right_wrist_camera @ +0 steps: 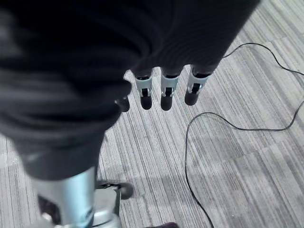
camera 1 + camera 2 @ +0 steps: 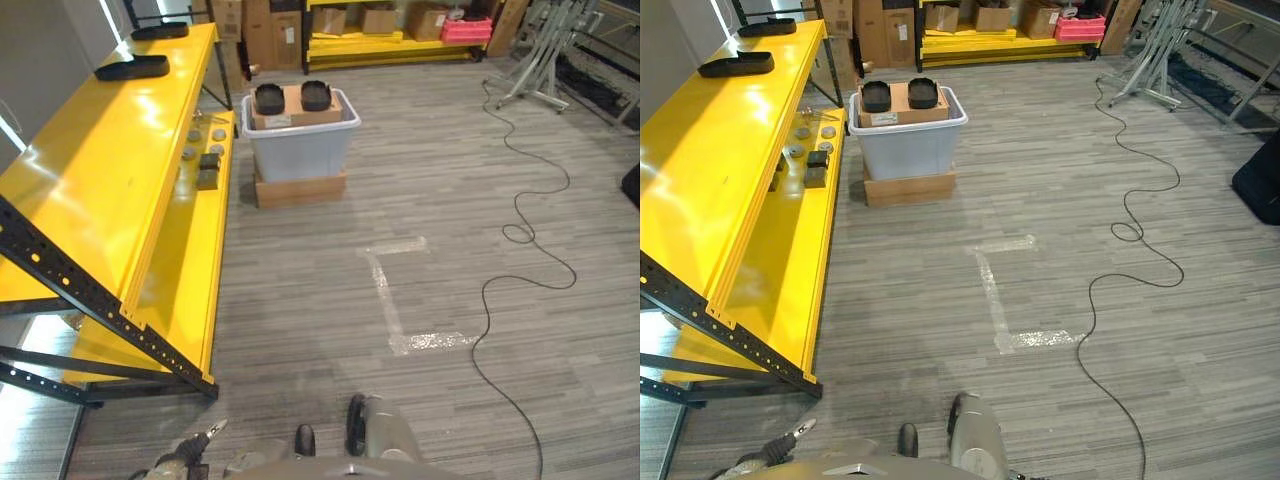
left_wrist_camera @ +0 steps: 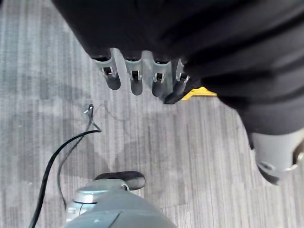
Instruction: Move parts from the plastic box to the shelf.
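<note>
1. Grey striped floor (image 2: 450, 200) runs ahead to a grey plastic box (image 2: 300, 150) at 12 o'clock.
2. Two black parts (image 2: 270, 98) sit on cardboard in it.
3. Yellow shelf (image 2: 110, 190) stretches along 10 o'clock.
4. Left hand (image 3: 142, 78) and right hand (image 1: 164, 90) hang with relaxed, empty fingers, both well short of the box.

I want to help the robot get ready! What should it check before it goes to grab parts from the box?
1. Left hand holds nothing, fingers straight: ok.
2. Right hand holds nothing, fingers straight: ok.
3. Two black parts sit on cardboard atop the plastic box: ok.
4. Box within reach: not ok, it stands far ahead.
5. Bare space on the yellow shelf: ok.
</note>
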You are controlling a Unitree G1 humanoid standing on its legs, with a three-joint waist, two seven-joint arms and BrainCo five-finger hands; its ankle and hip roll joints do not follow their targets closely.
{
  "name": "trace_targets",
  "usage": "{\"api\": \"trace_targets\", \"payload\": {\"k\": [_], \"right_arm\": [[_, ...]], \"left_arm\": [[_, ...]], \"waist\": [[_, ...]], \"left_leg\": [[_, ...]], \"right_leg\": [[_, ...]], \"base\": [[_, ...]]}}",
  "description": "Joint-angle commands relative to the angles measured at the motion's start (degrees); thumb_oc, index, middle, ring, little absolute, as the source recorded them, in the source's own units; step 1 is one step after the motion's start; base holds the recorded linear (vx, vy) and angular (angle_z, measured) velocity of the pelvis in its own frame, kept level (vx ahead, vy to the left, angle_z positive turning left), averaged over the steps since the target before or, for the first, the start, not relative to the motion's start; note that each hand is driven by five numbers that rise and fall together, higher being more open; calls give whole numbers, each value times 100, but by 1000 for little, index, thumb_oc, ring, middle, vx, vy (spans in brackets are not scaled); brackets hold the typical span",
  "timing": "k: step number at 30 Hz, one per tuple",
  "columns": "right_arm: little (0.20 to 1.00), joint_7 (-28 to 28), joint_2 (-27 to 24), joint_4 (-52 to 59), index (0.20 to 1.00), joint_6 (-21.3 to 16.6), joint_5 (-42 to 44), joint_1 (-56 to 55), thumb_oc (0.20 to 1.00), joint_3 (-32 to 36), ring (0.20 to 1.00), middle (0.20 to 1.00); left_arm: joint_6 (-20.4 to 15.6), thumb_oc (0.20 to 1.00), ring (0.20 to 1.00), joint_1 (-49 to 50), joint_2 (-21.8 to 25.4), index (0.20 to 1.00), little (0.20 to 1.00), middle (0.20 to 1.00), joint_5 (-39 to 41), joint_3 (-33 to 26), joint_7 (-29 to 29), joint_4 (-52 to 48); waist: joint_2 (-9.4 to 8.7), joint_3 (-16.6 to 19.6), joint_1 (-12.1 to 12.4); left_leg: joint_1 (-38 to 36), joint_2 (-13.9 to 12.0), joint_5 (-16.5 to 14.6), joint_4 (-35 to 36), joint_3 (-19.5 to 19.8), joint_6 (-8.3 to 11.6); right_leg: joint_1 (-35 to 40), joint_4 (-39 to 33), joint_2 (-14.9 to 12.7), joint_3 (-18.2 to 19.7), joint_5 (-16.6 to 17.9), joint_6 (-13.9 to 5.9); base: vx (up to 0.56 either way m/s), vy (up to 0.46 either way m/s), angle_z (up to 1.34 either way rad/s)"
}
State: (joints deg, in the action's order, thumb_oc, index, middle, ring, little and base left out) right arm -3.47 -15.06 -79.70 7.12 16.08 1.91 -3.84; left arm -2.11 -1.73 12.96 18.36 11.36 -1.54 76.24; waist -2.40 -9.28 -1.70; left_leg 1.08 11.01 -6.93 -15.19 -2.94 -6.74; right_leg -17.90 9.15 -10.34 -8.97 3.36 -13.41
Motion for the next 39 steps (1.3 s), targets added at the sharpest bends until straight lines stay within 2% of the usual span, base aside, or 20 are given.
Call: {"api": "trace_targets", "payload": {"k": [1, 6, 9, 11, 12, 13, 14, 15, 17, 19, 21, 23, 25, 26, 28, 29, 31, 34, 37, 39], "right_arm": [[1000, 100, -160, -130, 1000, -94, 227, 14, 1000, -60, 1000, 1000], [1000, 50, -57, -78, 1000, -143, 235, -117, 1000, -6, 1000, 1000], [1000, -21, -5, -101, 1000, -193, 167, -159, 1000, -13, 1000, 1000], [1000, -89, 2, -79, 1000, -145, 147, -123, 1000, -94, 1000, 1000], [1000, -101, -6, -85, 1000, -153, 152, -111, 1000, -111, 1000, 1000], [1000, -143, -59, -56, 1000, -180, 183, -78, 1000, -169, 1000, 1000], [1000, -159, -74, -38, 1000, -190, 157, -75, 1000, -181, 1000, 1000], [1000, -208, -100, 12, 1000, -186, 127, -74, 1000, -208, 1000, 1000], [1000, -265, -217, 117, 1000, -135, 232, -74, 1000, -251, 1000, 1000], [1000, -278, -306, 167, 1000, -88, 285, -64, 1000, -222, 1000, 1000], [1000, -302, -366, 214, 1000, -27, 280, -61, 1000, -170, 1000, 1000], [1000, -281, -424, 201, 1000, 13, 153, -63, 1000, -89, 1000, 1000], [1000, -243, -405, 134, 1000, 18, -13, -50, 1000, -102, 1000, 1000], [1000, -240, -400, 123, 1000, 16, -42, -45, 1000, -111, 1000, 1000], [1000, -255, -411, 107, 1000, 16, -126, -43, 1000, -164, 1000, 1000], [1000, -240, -433, 124, 1000, -14, -152, -63, 1000, -197, 1000, 1000], [1000, -179, -484, 178, 1000, -71, -263, -116, 1000, -213, 1000, 1000], [1000, -59, -553, 380, 1000, -216, -440, -192, 1000, -290, 1000, 1000], [1000, -74, -523, 422, 1000, -295, -518, -102, 1000, -361, 1000, 1000], [1000, -101, -488, 468, 1000, -267, -533, -59, 1000, -341, 1000, 1000]], "left_arm": [[-164, 1000, 1000, 188, 78, 1000, 1000, 1000, -74, 16, 5, -64], [-434, 1000, 1000, 257, 24, 1000, 1000, 1000, -155, 31, -75, -45], [-518, 1000, 1000, 257, -35, 1000, 1000, 1000, -71, -21, -4, -69], [-413, 1000, 1000, 222, -34, 1000, 1000, 1000, 66, -74, 10, -138], [-402, 1000, 1000, 216, -31, 1000, 1000, 1000, 68, -94, 2, -156], [-495, 1000, 1000, 195, -61, 1000, 1000, 1000, 124, -140, 19, -159], [-504, 1000, 1000, 188, -68, 1000, 1000, 1000, 165, -152, 34, -163], [-528, 1000, 1000, 164, -73, 1000, 1000, 1000, 272, -169, 87, -178], [-456, 1000, 1000, 54, -79, 1000, 1000, 1000, 376, -257, 119, -247], [-393, 1000, 1000, -48, -83, 1000, 1000, 1000, 408, -324, 147, -311], [-333, 1000, 1000, -125, -79, 1000, 1000, 1000, 426, -326, 185, -371], [-329, 1000, 1000, -228, -60, 1000, 1000, 1000, 562, -353, 225, -377], [-372, 1000, 1000, -289, -33, 1000, 1000, 1000, 855, -406, 322, -343], [-380, 1000, 1000, -287, -26, 1000, 1000, 1000, 886, -422, 330, -336], [-412, 1000, 1000, -261, 11, 1000, 1000, 1000, 1054, -475, 393, -292], [-454, 1000, 1000, -210, 31, 1000, 1000, 1000, 1147, -533, 400, -256], [-504, 1000, 1000, -108, 57, 1000, 1000, 1000, 1257, -654, 394, -219], [-632, 1000, 1000, 42, 108, 1000, 1000, 1000, 1403, -926, 396, -220], [-702, 1000, 1000, 64, 114, 1000, 1000, 1000, 1440, -1070, 459, -231], [-679, 1000, 1000, 66, 134, 1000, 1000, 1000, 1292, -1152, 506, -228]], "waist": [[148, 162, 122], [82, 171, 52], [45, 253, 3], [62, 356, -26], [53, 377, -33], [43, 419, -48], [43, 425, -54], [35, 442, -63], [-70, 386, -59], [-223, 286, -29], [-192, 181, -3], [-206, 10, 64], [-182, -88, 159], [-182, -94, 174], [-62, -63, 275], [90, -12, 396], [156, -18, 528], [182, -55, 643], [139, -4, 717], [54, 62, 772]], "left_leg": [[-972, -108, -182, 1491, 575, -87], [-1151, -182, -433, 1260, 657, -30], [-1262, -328, -528, 1135, 684, 66], [-1452, -601, -606, 1105, 614, 212], [-1452, -684, -597, 1062, 555, 261], [-1326, -973, -269, 751, 376, 450], [-1278, -1042, -174, 620, 333, 493], [-1174, -1158, 23, 315, 265, 564], [-379, -1494, 680, -1603, 60, 740], [509, -1609, 878, -3034, 1, 735], [1096, -1706, 836, -3610, 13, 693], [1621, -1587, 676, -3563, -152, 558], [1756, -1368, 696, -2345, -526, 519], [1753, -1343, 714, -2144, -562, 518], [1697, -1160, 1094, -536, -582, 626], [1799, -1117, 1505, 756, -581, 738], [1922, -1118, 1739, 1632, -664, 798], [2198, -1307, 1809, 1780, -877, 843], [2216, -1397, 1736, 1482, -988, 761], [2230, -1318, 1608, 954, -942, 754]], "right_leg": [[226, -868, 216, -98, 1327, 311], [268, -1331, 162, -57, 1389, 272], [468, -1175, 192, 53, 1196, 364], [571, -788, 290, 104, 946, 511], [617, -716, 320, 95, 897, 559], [833, -699, 473, 105, 728, 736], [889, -719, 515, 109, 684, 782], [989, -768, 584, 114, 608, 863], [1245, -850, 715, 124, 420, 1127], [1370, -822, 730, 153, 305, 1316], [1483, -803, 843, 116, 240, 1410], [1729, -809, 903, 141, 141, 1413], [1968, -839, 981, 223, -25, 1365], [1995, -839, 988, 243, -49, 1354], [2136, -831, 1098, 325, -167, 1280], [2297, -791, 1239, 441, -286, 1262], [2597, -745, 1282, 558, -460, 1239], [3019, -539, 1217, 598, -928, 1193], [3251, -398, 1035, 607, -1223, 1133], [3521, -209, 811, 481, -1464, 1107]], "base": [[269, -111, -15], [412, -189, 22], [446, -257, 43], [455, -291, 36], [443, -328, 39], [376, -286, 34], [427, -336, 30], [246, -245, 9], [238, -333, -4], [180, -304, 6], [167, -186, 8], [275, -104, 1], [333, 8, -17], [281, 58, -35], [488, 150, -43], [683, 230, -31], [645, 203, -30], [550, 178, -66], [453, 187, -49], [476, 178, -29]]}}
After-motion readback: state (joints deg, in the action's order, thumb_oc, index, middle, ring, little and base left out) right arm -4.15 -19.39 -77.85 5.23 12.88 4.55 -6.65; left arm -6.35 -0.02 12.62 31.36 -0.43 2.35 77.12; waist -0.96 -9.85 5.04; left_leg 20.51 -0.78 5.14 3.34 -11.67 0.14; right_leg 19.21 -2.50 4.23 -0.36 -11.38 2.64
